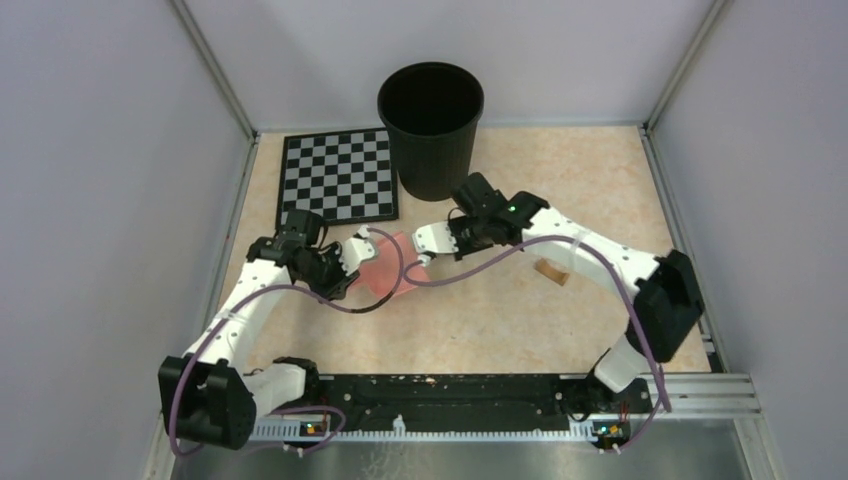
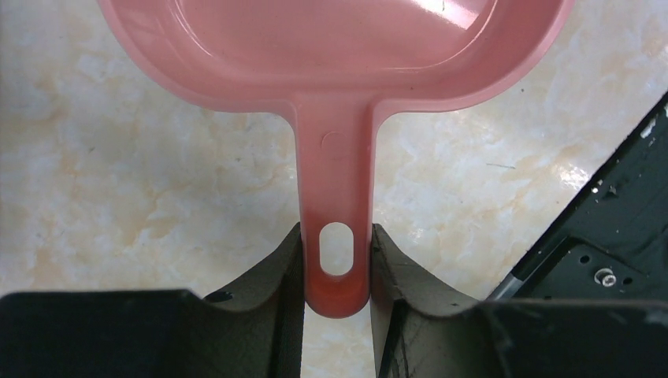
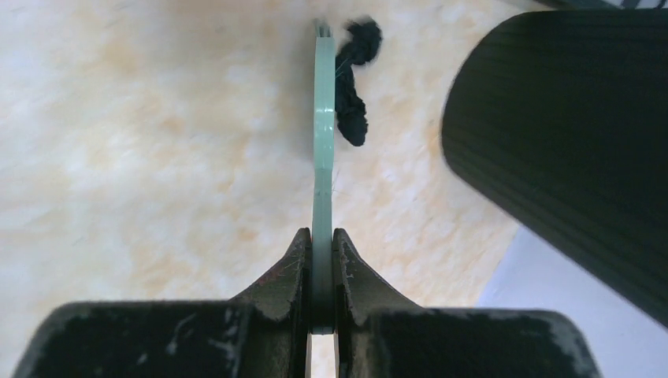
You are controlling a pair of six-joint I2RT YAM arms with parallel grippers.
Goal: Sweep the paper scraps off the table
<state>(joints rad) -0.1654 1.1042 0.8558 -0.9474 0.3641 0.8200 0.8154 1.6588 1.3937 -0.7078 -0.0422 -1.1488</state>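
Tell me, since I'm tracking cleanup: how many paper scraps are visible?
2: a tan scrap on the right half of the table, and a black scrap beside the brush. More may hide under the dustpan.

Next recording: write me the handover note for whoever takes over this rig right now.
Left jaws: shut on the handle of the pink dustpan.
Right jaws: shut on the brush; a black scrap lies right beside its far end, near the black bin.
A tan scrap lies apart on the table, toward the right side.
Done: both tools in hand; no scrap seen in the pan's visible part.
Left: sweep both scraps in, then probably tip into the bin.
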